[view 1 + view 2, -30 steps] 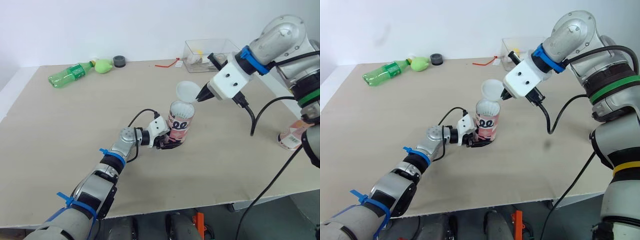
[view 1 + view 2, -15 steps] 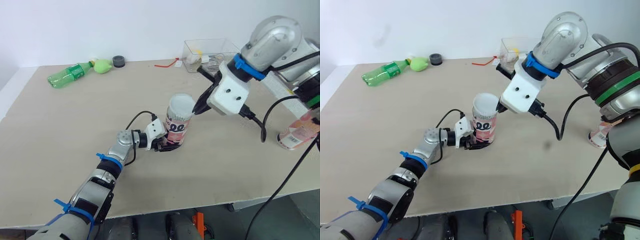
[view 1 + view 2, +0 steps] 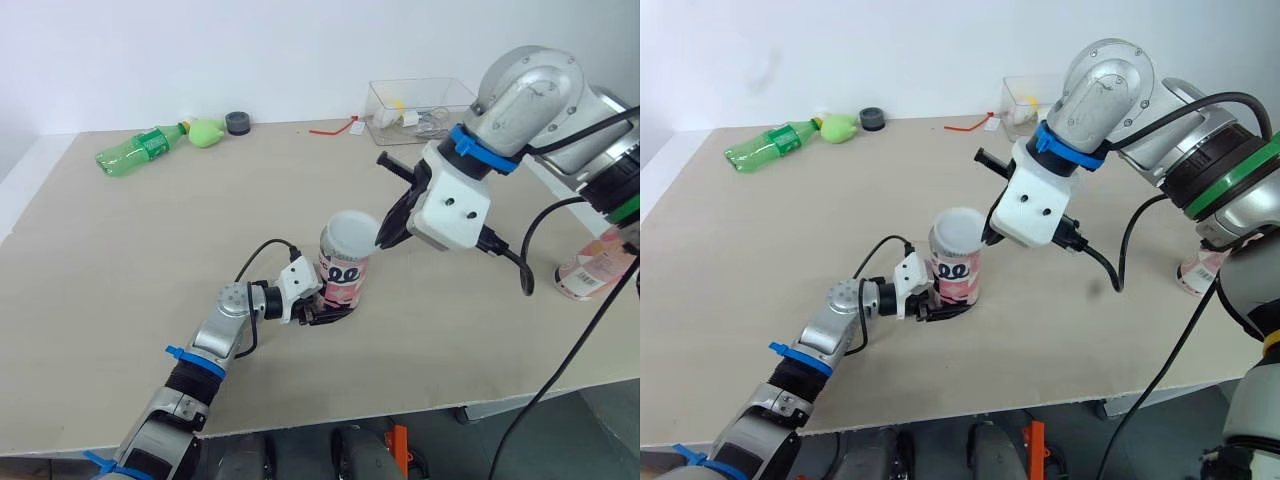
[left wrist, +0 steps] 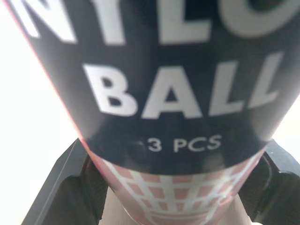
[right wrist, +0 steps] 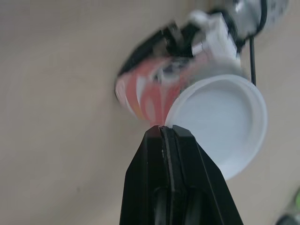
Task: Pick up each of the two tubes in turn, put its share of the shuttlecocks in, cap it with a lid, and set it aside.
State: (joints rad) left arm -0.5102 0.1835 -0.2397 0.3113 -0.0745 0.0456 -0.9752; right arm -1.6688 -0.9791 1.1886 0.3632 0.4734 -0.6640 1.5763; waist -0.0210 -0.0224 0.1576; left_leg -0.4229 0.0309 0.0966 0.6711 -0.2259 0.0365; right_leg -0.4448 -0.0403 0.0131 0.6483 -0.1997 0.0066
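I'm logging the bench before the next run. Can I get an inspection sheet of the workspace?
Surface: beige table, no spills seen.
Job's things: tube upright; white lid at its mouth; second tube at the right edge.
Clutter: green bottle, dark round object, clear box along the far edge.
Grippers: left gripper clamps the tube's base; right gripper pinches the lid's rim.
Cables: black cable hangs from the right arm.
Surroundings: white wall.

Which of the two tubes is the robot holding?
The centre tube, clamped in the left tool, the right tool holding a lid on top; the other tube sits untouched far right.
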